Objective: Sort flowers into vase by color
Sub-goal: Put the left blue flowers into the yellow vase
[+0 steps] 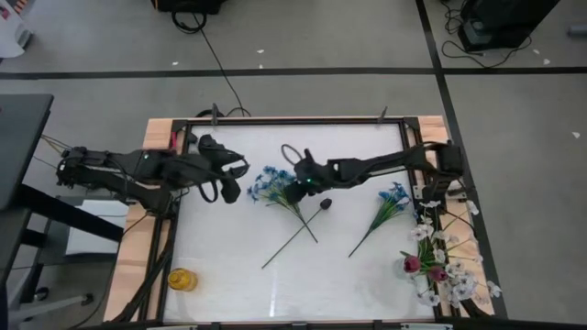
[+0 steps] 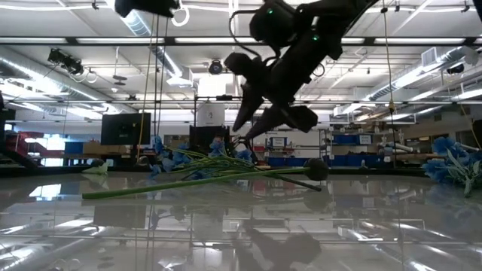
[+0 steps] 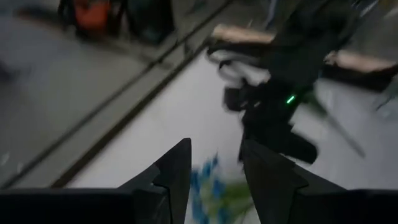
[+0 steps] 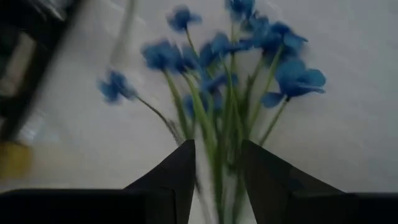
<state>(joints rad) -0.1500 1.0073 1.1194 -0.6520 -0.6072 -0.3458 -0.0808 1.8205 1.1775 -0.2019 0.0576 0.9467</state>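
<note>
**No legible writing; blue sprig below the right fingers**

The right end effector (image 4: 216, 163) hovers above the green stems of a blue-blossom artificial sprig (image 1: 272, 186) lying mid-bench (image 1: 229, 266), fingers narrow but parted. The left end effector (image 1: 231, 180) hangs nearby, half-open and empty.

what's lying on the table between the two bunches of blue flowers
In the high view, between the left blue bunch, which has the right gripper over it, and the right blue bunch, lies a blackish bud on a long green stem.
</note>
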